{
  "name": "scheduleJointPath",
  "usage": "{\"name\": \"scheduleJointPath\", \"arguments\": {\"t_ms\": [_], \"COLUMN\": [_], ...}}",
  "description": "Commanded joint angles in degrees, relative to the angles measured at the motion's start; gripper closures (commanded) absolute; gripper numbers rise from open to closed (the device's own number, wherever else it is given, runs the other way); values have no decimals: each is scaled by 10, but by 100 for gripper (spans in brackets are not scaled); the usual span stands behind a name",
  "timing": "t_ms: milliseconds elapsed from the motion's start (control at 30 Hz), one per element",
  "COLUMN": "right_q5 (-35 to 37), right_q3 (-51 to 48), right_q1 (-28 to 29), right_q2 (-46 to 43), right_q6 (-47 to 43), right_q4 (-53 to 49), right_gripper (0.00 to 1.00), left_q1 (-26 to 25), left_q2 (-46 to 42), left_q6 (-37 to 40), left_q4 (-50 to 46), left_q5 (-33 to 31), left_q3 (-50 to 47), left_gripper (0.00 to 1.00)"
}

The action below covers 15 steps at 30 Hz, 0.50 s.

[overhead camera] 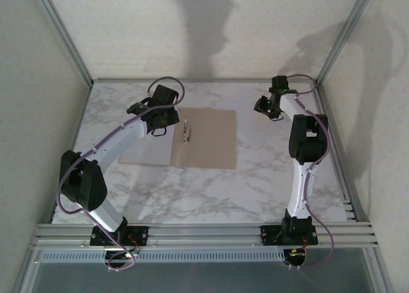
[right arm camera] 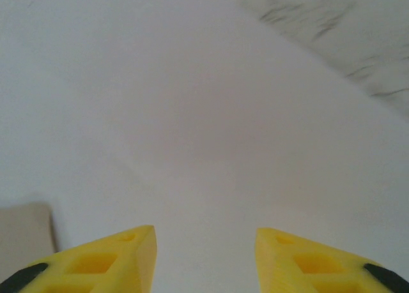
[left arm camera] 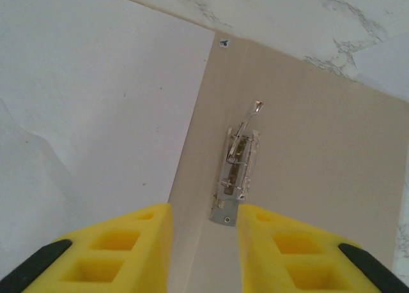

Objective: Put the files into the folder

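Left hand (left arm camera: pixel 204 211), released, has the clip (left arm camera: pixel 238 168) of the open folder (left arm camera: pixel 307 178) just ahead. Right hand (right arm camera: pixel 204 232), released, hangs over a sheet of paper, apparently for pickup.

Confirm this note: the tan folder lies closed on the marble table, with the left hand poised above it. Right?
Not quite. The folder lies open, not closed: the left wrist view shows its inner face with the metal clip exposed along the spine. The rest holds: it lies on the marble table, the left hand poised above it.
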Motion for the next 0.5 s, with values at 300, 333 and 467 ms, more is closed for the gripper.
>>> {"name": "scheduleJointPath", "arguments": {"t_ms": [300, 333, 467], "right_q5": [44, 44, 37], "right_q3": [-37, -49, -98], "right_q1": [-5, -6, -16], "right_q2": [-1, -6, -26], "right_q6": [37, 39, 58], "right_q4": [6, 11, 27], "right_gripper": [51, 52, 52], "left_q1": [-14, -16, -17], "left_q2": [2, 2, -2], "left_q6": [0, 1, 3], "left_q4": [-29, -32, -42], "left_q5": [32, 32, 27], "left_q3": [8, 9, 13], "left_gripper": [67, 66, 65]}}
